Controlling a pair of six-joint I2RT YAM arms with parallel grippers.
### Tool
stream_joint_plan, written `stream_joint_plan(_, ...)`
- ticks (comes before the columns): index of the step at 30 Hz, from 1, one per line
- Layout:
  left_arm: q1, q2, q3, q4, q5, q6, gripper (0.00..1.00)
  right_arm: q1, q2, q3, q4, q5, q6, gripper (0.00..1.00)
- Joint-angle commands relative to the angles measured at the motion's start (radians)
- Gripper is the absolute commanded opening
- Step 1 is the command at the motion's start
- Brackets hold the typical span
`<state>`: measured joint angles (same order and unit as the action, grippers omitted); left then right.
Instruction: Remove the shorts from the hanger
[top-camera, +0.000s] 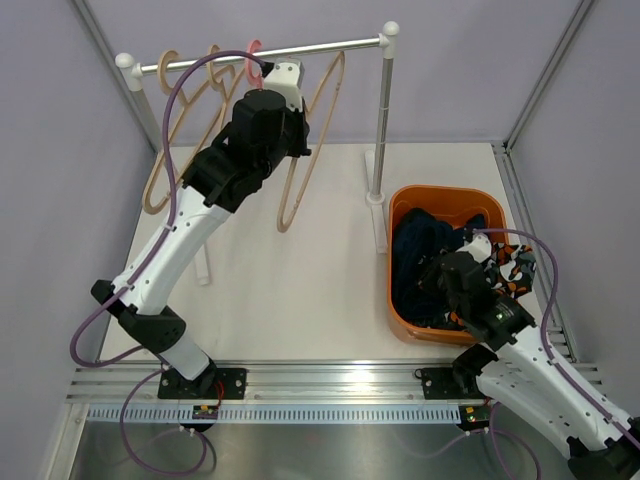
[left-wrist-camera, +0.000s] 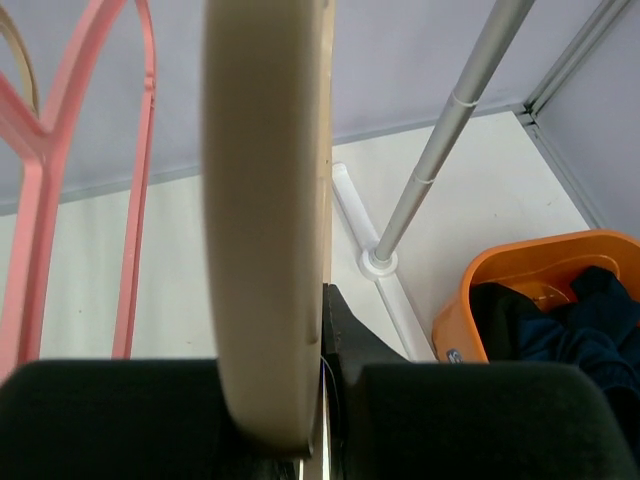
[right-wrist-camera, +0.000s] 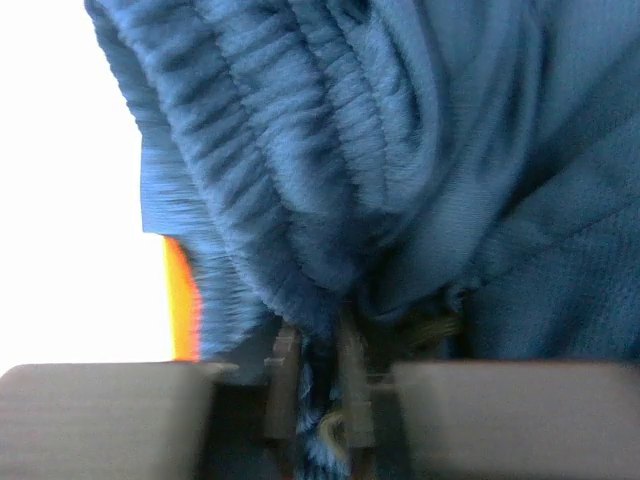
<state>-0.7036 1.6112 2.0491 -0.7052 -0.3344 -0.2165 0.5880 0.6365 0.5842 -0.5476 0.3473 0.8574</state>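
— two grippers: what has each got?
— the left gripper (left-wrist-camera: 285, 420) is closed on a cream hanger (left-wrist-camera: 265, 200), which stands between its pads. the right gripper (right-wrist-camera: 320, 420) is nearly closed, with the ribbed waistband of the navy shorts (right-wrist-camera: 400, 150) bunched between its fingers.
— and around them?
— the cream hanger hangs under the rail (top-camera: 270, 53), a pink hanger (left-wrist-camera: 40, 150) just beside it. the right gripper is down inside the orange basket (top-camera: 440, 191) on the table (top-camera: 330, 290). the navy shorts lie in there among dark cloth (top-camera: 415, 255), with the patterned shorts (top-camera: 518, 265) at the basket's right side.
— the black pairs?
— i cannot tell them apart in that dark heap.
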Motion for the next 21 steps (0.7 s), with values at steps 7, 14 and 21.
stream_joint_plan(7,0.035,0.145,0.242,0.089,0.023,0.077,0.0,0.003,0.02,0.299,-0.09,-0.025,-0.177,0.69)
stream_joint_plan(14,0.091,0.213,0.306,0.136,0.047,0.052,0.0,0.001,0.043,0.448,-0.143,-0.048,-0.247,0.78)
stream_joint_plan(21,0.142,0.262,0.301,0.272,0.106,0.063,0.0,0.003,0.032,0.519,-0.17,-0.038,-0.282,0.78)
